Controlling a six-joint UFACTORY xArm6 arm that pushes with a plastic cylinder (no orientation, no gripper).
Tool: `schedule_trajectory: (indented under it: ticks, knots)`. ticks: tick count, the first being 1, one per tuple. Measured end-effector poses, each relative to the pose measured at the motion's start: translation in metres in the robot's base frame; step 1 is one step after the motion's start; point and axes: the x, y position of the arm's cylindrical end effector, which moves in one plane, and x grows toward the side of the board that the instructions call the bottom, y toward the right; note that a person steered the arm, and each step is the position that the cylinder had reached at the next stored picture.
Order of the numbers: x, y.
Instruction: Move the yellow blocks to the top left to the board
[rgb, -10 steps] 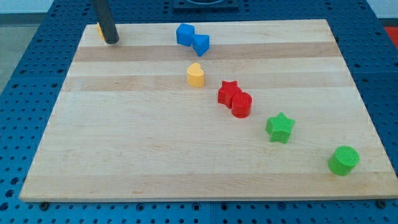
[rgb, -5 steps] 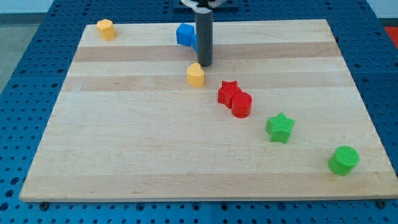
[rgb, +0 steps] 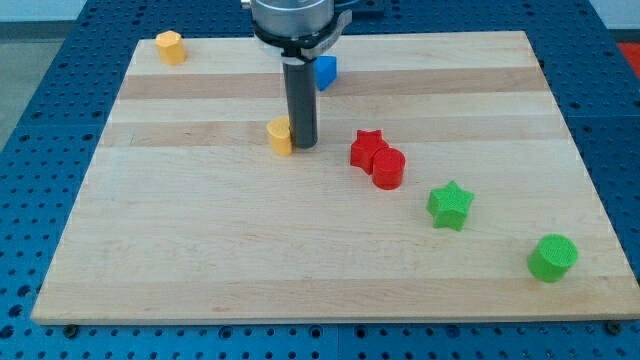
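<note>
The dark rod's lower end, my tip (rgb: 303, 146), is seen on the pale wooden board (rgb: 200, 250), pressed against the right side of a small yellow block (rgb: 280, 135) whose shape is partly hidden by the rod. This block lies near the board's middle, a little toward the view's top. No jaws are carried by the arm, so nothing can be told of any being apart or together; only a straight rod is fitted.

A second yellow block with a faceted, roughly hexagonal outline (rgb: 170, 47) is found at the board's top left corner, well apart from the first.

A blue block (rgb: 324, 70) is partly covered by the rod and its metal collar, so its shape cannot be made out. To the view's right of the tip, a red star-shaped block (rgb: 367, 148) is set touching a red cylinder (rgb: 388, 168). Further toward the view's bottom right, a green star-shaped block (rgb: 450, 205) is placed, and beyond it, near the board's lower right edge, a green cylinder (rgb: 553, 258).
</note>
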Motion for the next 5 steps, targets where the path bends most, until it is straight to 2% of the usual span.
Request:
schedule_trajectory:
  ticks: [2,5]
  knots:
    - [0.002,-0.066]
    - [0.0,-0.128]
